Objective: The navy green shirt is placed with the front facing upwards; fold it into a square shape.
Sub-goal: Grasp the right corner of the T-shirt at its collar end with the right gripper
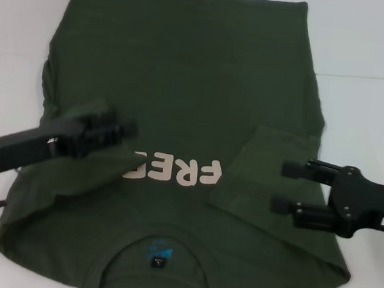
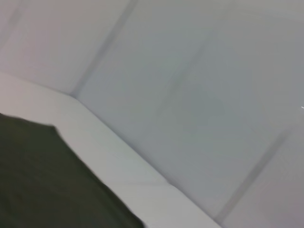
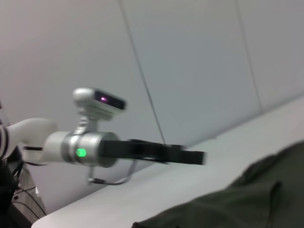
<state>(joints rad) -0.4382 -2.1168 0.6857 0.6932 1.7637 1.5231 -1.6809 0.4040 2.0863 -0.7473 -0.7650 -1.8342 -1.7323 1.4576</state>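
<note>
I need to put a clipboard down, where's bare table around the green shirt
Bare white table lies on the robot's right of the dark olive-green cotton T-shirt, and a narrower strip on its left. The near half is crowded: the left gripper and the open right gripper hover over the folded-in sleeves.

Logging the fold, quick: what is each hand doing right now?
Left hand: over the navy green shirt, fingers' state cannot be told.
Right hand: open, holding nothing.
</note>
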